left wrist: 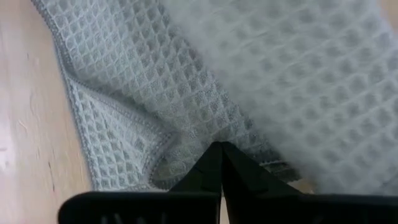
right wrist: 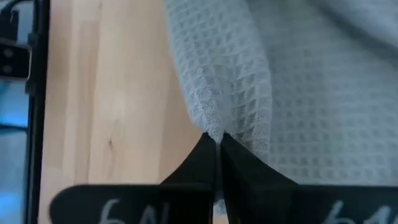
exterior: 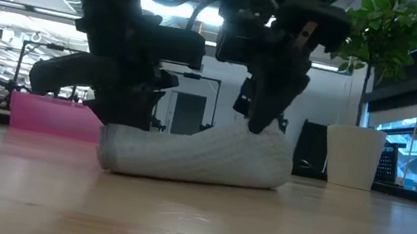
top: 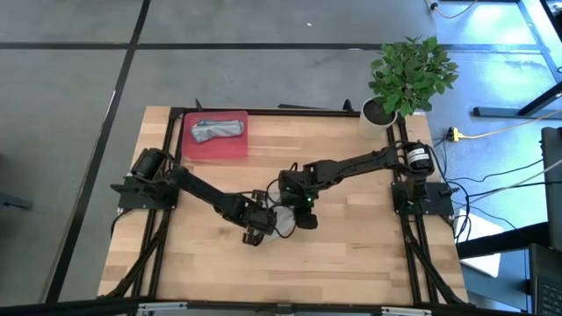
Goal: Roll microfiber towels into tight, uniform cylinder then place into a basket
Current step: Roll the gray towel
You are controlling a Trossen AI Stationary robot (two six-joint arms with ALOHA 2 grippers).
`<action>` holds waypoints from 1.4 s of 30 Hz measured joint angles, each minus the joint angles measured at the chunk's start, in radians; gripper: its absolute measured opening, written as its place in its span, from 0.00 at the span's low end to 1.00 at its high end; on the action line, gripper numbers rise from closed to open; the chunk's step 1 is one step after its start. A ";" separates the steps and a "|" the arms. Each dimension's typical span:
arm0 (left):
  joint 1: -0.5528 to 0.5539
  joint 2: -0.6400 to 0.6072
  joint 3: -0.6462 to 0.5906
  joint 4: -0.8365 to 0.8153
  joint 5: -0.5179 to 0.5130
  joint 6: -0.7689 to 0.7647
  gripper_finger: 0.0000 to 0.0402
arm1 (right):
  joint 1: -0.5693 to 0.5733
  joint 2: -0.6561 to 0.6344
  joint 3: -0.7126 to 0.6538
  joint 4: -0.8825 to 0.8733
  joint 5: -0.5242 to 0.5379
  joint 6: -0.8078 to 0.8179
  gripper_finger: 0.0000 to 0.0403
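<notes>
Pale wood planks form the table [top: 351, 254], edged by a black frame and standing on grey floor; a potted plant [top: 406, 77] sits at its far right corner. The red basket [top: 230, 147] lies at the far left with one rolled towel [top: 216, 131] inside. Both arms meet near the table's middle over the grey towel [exterior: 194, 155], a roll lying on the wood.

High view: arms largely cover this roll; only a pale patch shows between the grippers. Low view: the roll's full length appears, with the basket behind at left, the white pot at right, and a room with ceiling lights and windows.

Left wrist view: the left gripper [left wrist: 221, 149], fingers together, tips against the waffle weave beside a hemmed corner. Right wrist view: the right gripper [right wrist: 217, 142], fingers pinched on a fold of the grey towel.
</notes>
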State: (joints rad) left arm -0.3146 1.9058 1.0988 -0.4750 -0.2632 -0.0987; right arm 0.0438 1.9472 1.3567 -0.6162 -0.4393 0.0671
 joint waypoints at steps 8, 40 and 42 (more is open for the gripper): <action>-0.003 0.002 -0.001 0.002 0.008 0.024 0.00 | -0.068 0.000 -0.004 -0.028 -0.142 0.029 0.03; -0.004 0.002 -0.003 0.011 0.031 0.034 0.00 | -0.154 0.152 -0.006 -0.090 -0.554 0.030 0.03; -0.004 0.002 -0.003 0.011 0.031 0.043 0.00 | -0.163 0.168 -0.006 -0.074 -0.564 0.037 0.03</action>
State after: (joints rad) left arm -0.3191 1.9079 1.0962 -0.4641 -0.2325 -0.0552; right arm -0.1190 2.1153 1.3506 -0.6905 -1.0034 0.1037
